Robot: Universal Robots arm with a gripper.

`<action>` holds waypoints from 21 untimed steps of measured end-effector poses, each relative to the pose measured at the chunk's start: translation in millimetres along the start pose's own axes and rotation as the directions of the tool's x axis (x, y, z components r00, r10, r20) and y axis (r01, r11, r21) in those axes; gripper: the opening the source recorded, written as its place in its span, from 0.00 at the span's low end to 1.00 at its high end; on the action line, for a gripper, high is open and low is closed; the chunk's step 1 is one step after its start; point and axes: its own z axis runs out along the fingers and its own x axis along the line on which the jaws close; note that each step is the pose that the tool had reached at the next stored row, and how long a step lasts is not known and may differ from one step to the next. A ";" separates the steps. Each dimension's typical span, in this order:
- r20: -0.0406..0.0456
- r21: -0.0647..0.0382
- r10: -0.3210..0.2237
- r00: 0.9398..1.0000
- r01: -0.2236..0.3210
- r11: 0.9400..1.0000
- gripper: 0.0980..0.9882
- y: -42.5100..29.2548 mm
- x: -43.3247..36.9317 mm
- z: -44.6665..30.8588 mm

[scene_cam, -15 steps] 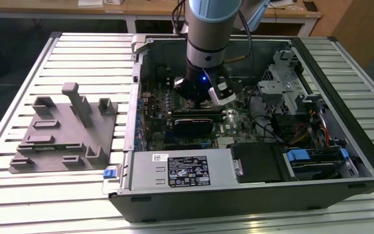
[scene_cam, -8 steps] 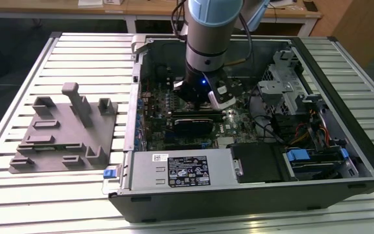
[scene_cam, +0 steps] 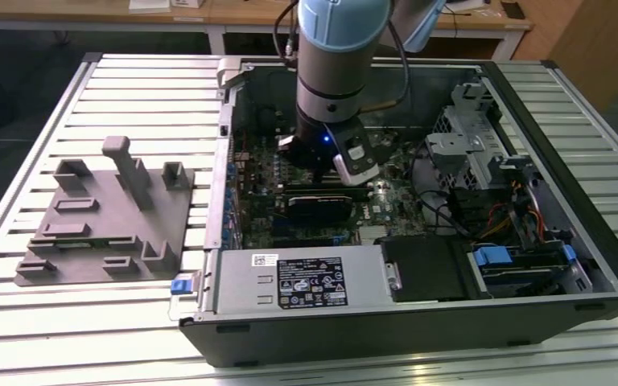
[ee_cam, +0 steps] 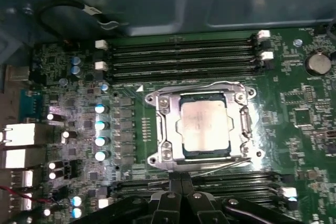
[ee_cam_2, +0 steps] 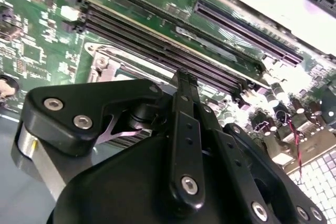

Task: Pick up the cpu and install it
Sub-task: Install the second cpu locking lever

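Inside its socket (ee_cam: 202, 129) sits the pale silver, square cpu (ee_cam: 203, 127), the fingers (ee_cam: 181, 195) clenched empty.

The computer case (scene_cam: 417, 241) lies open on the desk (scene_cam: 126, 314), with the tray (scene_cam: 105, 221) beside it on the exterior view's left. Inside the case, the arm (scene_cam: 331, 72) reaches down over the motherboard (ee_cam: 294, 114). In the first wrist view the cpu (ee_cam: 205, 127) sits in its socket (ee_cam: 160, 129), between two banks of memory slots (ee_cam: 181, 56), with the end effector (ee_cam: 181, 198) just beside the socket
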 end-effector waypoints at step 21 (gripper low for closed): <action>-0.004 -0.052 0.000 1.000 0.000 0.999 0.01 -10.3 8.4 10.7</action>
